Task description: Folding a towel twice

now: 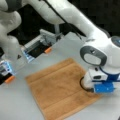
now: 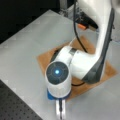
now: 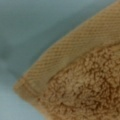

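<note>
**Claw down at a towel corner**

Towel (image 1: 58,87) lies flat and unfolded on the grey counter (image 1: 15,105), one plain band running across near each of two opposite edges. In both front views the white arm bends over the cloth. Claw (image 1: 88,89) sits low at the towel's corner toward a front view's right, hidden under the wrist; spread or pinched, cannot tell. Wrist view: towel corner (image 3: 75,85) close up, woven band beside terry pile, counter beyond. No readable writing.
</note>
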Robot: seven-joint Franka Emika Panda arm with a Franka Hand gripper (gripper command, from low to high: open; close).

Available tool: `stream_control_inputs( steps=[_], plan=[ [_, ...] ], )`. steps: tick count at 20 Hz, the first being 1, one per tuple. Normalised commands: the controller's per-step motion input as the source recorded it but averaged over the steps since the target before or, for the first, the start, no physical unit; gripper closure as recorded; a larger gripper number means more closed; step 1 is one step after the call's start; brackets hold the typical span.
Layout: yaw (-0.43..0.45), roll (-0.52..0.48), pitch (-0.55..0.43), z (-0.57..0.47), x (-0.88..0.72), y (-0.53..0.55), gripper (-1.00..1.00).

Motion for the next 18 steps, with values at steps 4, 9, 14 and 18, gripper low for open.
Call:
stream_control_inputs(
  steps=[4, 9, 14, 18],
  plan=[
    [0.146, -0.184, 0.036, -0.05, -0.12, 0.01, -1.0],
    [0.151, -0.178, -0.022, -0.1, -0.13, -0.02, -1.0],
    [0.199, -0.18, -0.091, -0.1, -0.09, -0.08, -1.0],
    [0.237, -0.169, -0.108, -0.11, -0.09, -0.13, 1.0]
  ],
)
